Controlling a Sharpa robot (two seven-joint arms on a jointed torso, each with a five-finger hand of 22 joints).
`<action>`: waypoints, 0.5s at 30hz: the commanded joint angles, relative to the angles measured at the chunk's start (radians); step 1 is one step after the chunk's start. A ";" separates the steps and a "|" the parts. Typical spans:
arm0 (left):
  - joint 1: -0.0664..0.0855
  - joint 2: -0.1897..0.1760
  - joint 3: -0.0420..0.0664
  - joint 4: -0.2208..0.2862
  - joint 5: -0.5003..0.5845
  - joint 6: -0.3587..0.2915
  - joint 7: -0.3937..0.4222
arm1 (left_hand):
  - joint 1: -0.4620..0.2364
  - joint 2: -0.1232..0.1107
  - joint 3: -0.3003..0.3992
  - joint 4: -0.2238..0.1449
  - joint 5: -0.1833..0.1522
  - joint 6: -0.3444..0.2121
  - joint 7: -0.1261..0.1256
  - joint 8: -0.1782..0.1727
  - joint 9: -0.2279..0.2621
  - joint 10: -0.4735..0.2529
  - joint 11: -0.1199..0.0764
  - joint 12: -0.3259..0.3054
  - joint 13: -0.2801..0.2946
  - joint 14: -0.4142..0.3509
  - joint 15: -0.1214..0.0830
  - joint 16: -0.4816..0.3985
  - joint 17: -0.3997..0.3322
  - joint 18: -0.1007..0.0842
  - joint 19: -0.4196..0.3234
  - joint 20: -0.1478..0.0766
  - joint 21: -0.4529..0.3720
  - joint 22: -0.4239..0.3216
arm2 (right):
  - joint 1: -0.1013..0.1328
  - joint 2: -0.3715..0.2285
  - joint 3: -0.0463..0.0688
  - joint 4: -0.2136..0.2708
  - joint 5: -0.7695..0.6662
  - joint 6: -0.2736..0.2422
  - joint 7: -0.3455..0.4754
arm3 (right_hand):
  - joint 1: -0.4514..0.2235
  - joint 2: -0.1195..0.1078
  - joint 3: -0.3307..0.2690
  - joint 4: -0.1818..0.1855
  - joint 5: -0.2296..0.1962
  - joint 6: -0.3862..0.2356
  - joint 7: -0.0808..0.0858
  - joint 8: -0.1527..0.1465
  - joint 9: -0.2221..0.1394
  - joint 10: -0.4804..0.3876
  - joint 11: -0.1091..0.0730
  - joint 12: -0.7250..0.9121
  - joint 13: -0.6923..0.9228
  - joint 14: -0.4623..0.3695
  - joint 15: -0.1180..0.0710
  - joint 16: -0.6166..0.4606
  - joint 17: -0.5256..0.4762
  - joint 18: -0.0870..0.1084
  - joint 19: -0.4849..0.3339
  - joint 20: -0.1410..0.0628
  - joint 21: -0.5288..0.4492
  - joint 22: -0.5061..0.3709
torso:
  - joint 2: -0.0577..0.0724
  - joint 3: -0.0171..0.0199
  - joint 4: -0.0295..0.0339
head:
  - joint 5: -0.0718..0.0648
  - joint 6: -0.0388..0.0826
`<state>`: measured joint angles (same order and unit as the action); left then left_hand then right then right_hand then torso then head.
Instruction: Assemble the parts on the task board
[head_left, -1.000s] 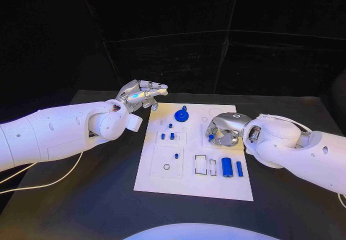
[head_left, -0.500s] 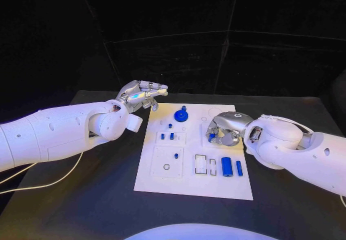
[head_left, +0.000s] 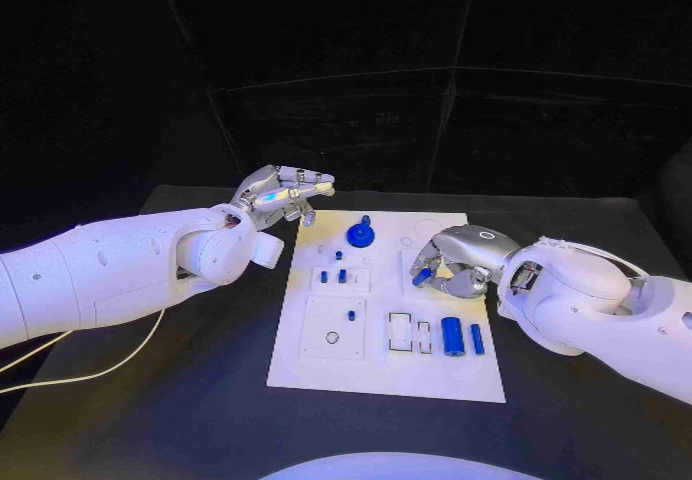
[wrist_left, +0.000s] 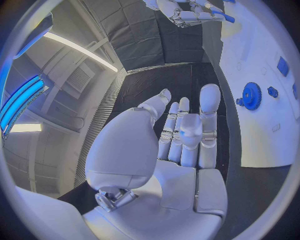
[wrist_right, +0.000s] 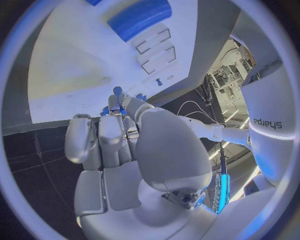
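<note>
Since a second ago the right hand has lifted a little off the task board and turned, and it now shows a small blue part pinched at its fingertips; the left hand has barely shifted.

On the left, the left hand hovers off the board's far left corner, above the black table, holding nothing; the left wrist view shows one finger bent inward and the others stretched out nearly straight and a little apart.

On the white board, a blue gear with a small blue piece beside it sits at the far end. Nearer, two small blue pegs stand side by side, with another tiny blue piece below them. Toward the near right lie a blue cylinder and a slimmer blue bar, side by side.

The right hand hangs over the board's right side, fingers curled in around the small blue part.
</note>
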<state>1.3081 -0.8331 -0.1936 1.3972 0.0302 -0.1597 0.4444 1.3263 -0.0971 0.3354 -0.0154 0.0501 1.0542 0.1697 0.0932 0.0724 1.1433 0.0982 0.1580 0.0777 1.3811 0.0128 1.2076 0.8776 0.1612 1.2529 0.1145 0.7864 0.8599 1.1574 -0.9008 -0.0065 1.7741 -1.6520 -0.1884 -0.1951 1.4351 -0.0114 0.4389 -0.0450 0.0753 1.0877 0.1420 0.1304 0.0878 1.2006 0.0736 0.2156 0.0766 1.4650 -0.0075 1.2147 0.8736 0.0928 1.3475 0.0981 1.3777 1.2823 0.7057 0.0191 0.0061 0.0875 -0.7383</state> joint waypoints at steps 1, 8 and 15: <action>0.001 0.001 0.001 0.000 0.003 0.011 0.003 | -0.001 0.007 -0.004 0.001 0.001 -0.005 0.003 0.007 0.000 -0.005 0.002 0.006 0.002 -0.004 0.001 0.002 -0.001 0.006 -0.002 0.000 -0.003 -0.001 | 0.005 -0.010 0.001 0.039 0.037 -0.055 0.015 | -0.014 -0.007 0.006 -0.002 -0.002 -0.001 0.008 -0.007 0.001 -0.008 -0.001 -0.004 -0.001 0.002 -0.001 0.003 0.002 -0.020 -0.002 0.001 0.003 0.002 | 0.001 0.0004 -0.0002 | 0.000 0.002; 0.001 0.003 0.001 -0.002 0.003 0.012 0.003 | 0.001 0.008 -0.004 0.001 0.001 -0.005 0.003 0.007 0.000 -0.006 0.002 0.007 0.002 -0.004 0.001 0.002 -0.001 0.006 -0.002 0.000 -0.003 -0.001 | 0.008 0.002 0.002 0.084 0.050 -0.066 0.024 | -0.015 -0.008 0.006 -0.002 -0.003 -0.001 0.008 -0.007 0.001 -0.008 -0.001 -0.005 -0.001 0.002 -0.001 0.004 0.005 -0.020 -0.001 0.002 0.004 0.003 | 0.003 0.0005 0.0003 | 0.004 0.000; 0.001 0.006 0.001 -0.003 0.003 0.011 0.002 | 0.001 0.008 -0.004 0.001 0.001 -0.005 0.003 0.007 0.000 -0.006 0.002 0.007 0.002 -0.004 0.001 0.002 -0.001 0.006 -0.002 0.000 -0.003 -0.001 | 0.008 0.078 0.001 0.074 0.062 -0.057 0.039 | -0.018 -0.012 0.005 -0.003 -0.001 -0.001 0.008 -0.008 0.001 -0.006 0.000 -0.007 -0.001 0.003 -0.001 0.006 0.006 -0.020 -0.001 0.003 0.004 0.004 | 0.003 -0.0006 -0.0004 | 0.013 -0.010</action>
<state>1.3081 -0.8288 -0.1938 1.3942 0.0303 -0.1594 0.4434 1.3263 -0.0971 0.3355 -0.0153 0.0501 1.0542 0.1697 0.0972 0.0724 1.1433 0.0983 0.1580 0.0777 1.3812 0.0128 1.2076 0.8777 0.1612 1.2529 0.1145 0.7864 0.8601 1.1642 -0.8286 -0.0057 1.8516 -1.6063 -0.2304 -0.1776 1.4230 -0.0236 0.4388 -0.0450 0.0753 1.0876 0.1421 0.1236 0.0886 1.2006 0.0737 0.2151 0.0771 1.4650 -0.0074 1.2144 0.8789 0.0928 1.3474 0.0981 1.3776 1.2859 0.7084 0.0191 0.0061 0.0978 -0.7458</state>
